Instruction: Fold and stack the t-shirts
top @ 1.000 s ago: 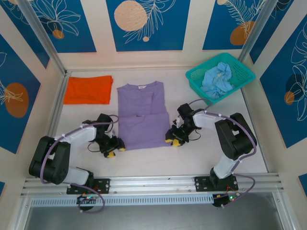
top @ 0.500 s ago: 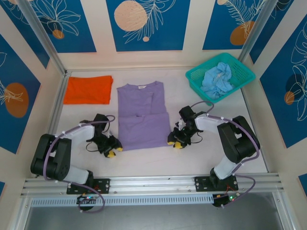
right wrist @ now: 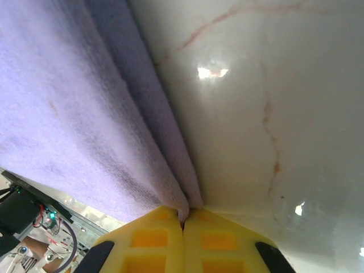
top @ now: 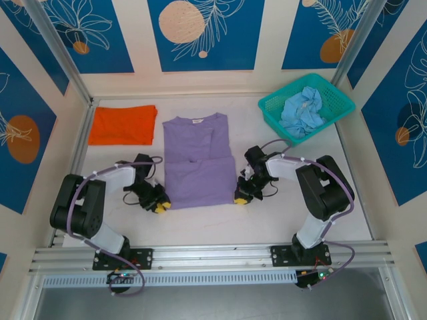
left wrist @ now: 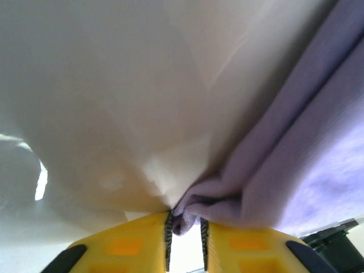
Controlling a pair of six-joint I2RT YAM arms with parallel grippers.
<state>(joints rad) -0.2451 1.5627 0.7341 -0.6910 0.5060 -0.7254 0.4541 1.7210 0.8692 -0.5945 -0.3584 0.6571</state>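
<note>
The lavender t-shirt (top: 199, 163) lies flat mid-table, collar to the far side, its sides folded in. My left gripper (top: 161, 205) sits at its near left corner, and in the left wrist view the yellow jaws (left wrist: 186, 227) are closing on a bunched bit of lavender hem (left wrist: 196, 206). My right gripper (top: 239, 198) sits at the near right corner, jaws (right wrist: 183, 219) pressed together on the folded lavender edge (right wrist: 176, 170). The orange t-shirt (top: 123, 125) lies folded at the far left. The pale blue t-shirt (top: 303, 111) is crumpled in the basket.
The teal mesh basket (top: 270, 107) stands at the far right. A metal frame post (top: 80, 93) runs along the table's left side. Bare white table (top: 200, 227) stretches between the shirt and the near rail.
Both grippers have slid inward onto the lavender shirt's near corners; the right has closed on the cloth, the left is still closing. The shirt itself lies as before.
</note>
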